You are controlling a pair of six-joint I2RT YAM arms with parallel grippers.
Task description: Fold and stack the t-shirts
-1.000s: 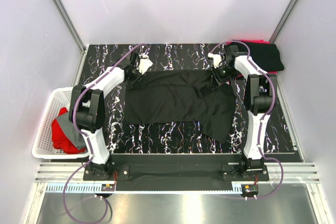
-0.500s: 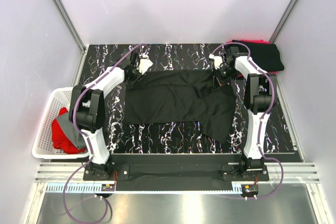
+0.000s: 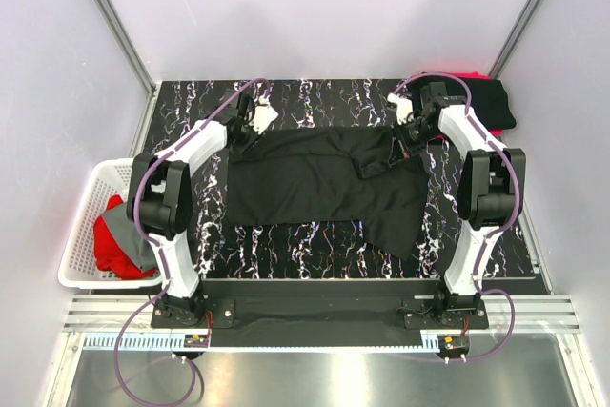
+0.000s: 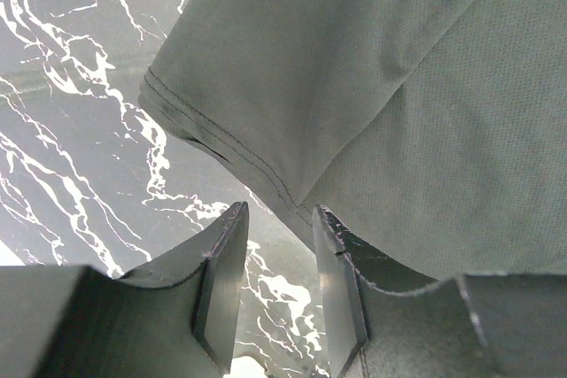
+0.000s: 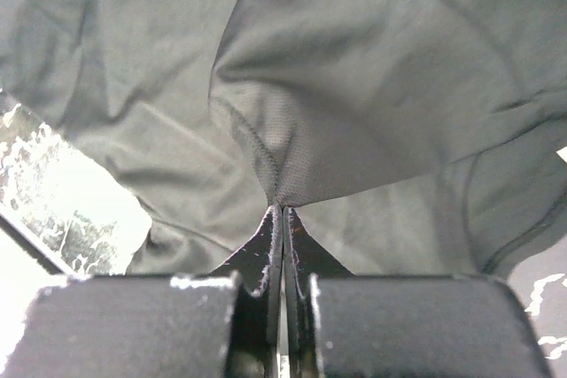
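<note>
Tightly on black t-shirt [image 5: 381, 86] hem: right end effector [image 5: 282, 212], jaws together.

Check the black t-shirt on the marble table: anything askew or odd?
The black cloth t-shirt lies uneven: its left part is flat, but the right side is rumpled, a fold pinched in the shut right gripper, one corner jutting toward the robot.

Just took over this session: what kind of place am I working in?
Probably a lab test cell for robot laundry folding: plain white walls close round a marbled table, a black shirt lies spread on it, and a basket stands beside its left edge.
</note>
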